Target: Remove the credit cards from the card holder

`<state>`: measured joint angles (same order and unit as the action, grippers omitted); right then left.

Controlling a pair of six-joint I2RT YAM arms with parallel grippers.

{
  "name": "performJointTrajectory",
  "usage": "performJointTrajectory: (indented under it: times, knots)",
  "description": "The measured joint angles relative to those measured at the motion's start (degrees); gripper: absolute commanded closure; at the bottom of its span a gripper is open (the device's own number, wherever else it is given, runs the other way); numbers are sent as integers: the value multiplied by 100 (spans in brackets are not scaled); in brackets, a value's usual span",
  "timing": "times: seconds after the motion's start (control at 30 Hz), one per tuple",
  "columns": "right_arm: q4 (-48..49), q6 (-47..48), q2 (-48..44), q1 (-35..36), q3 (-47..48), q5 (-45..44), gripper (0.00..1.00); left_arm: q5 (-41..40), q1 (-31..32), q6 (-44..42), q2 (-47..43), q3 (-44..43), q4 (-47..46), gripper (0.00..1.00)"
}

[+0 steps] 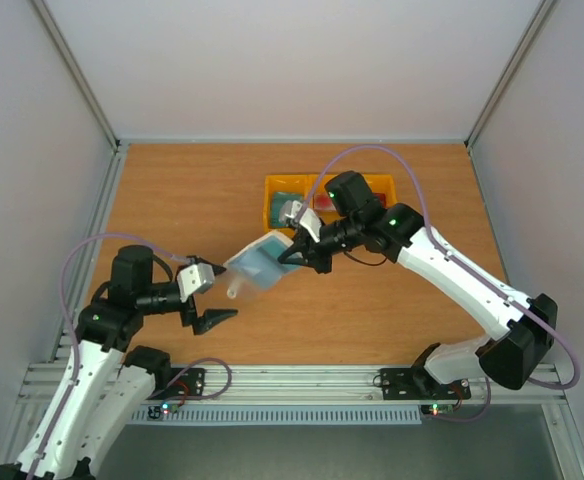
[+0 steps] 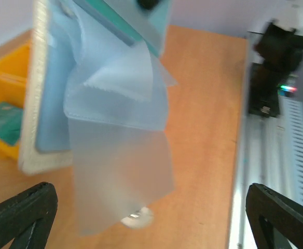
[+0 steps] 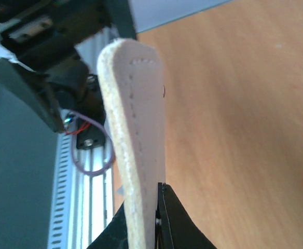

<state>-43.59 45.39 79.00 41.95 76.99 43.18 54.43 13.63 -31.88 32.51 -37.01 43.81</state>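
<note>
The right gripper (image 1: 291, 257) is clamped on the card holder (image 1: 257, 265), pinching its cream cover by 1 edge. In the right wrist view the cream, stitched edge (image 3: 136, 129) stands up out of the closed black fingers (image 3: 171, 224) and tilts slightly to the left. The holder is held clear of the table (image 1: 192, 200), on the left-arm side of the right fingertips.

The left gripper (image 1: 215, 296) is open and holds nothing. Its 2 black fingers (image 2: 22, 212) sit wide apart at the bottom corners of the left wrist view. The holder (image 2: 47, 104) hangs just beyond and between them, touching neither. It is unfolded, with translucent grey-blue sleeves (image 2: 120, 155) drooping from the cream cover toward the left fingertips. A teal strip (image 2: 110, 21) shows at the top of the sleeves; whether it is a card cannot be told for certain. A small pale strap tab (image 1: 234, 290) dangles at the holder's lower end, nearest the left fingers.

Behind the right fingers, farther from the arm bases, stands a yellow tray (image 1: 272, 182). A teal card (image 1: 288, 203) lies in its left compartment, and a red card (image 1: 326, 201) lies in the next one, partly hidden by the right wrist.
</note>
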Motion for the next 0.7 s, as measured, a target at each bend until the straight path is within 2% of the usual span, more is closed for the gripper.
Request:
performJointTrajectory:
  times: [0.1,0.13,0.23,0.3,0.4,0.53,0.6,0.7]
  knots:
    - [323,-538,-146,-160,-216,-431,99,-719,-22,328,-52,-157,-382,1]
    - [442,-739,-201,-199,-308,-612,99,-896,-46,446,-57,-210,-527,4]
    - [754,-1248,-337,-264,-535,-1073,99,-1115,-122,984,-114,-426,-1016,24]
    - [1051,-1600,-428,-282,-693,-1237,99,-671,-140,1388,-192,-511,-1462,35]
    - [1622,-2015,-562,-280,-946,-1161,99,179,-26,2448,-297,-369,-2625,61]
    - [2691,-2570,-710,-236,-1357,-866,99,313,603,4124,72,11,-3847,62]
    - [3178,-2785,-717,-155,-1493,-761,99,262,811,4614,302,197,-4199,58]
    - [3689,-2938,-717,-2,-1591,-610,99,101,925,5184,584,354,-4553,59]
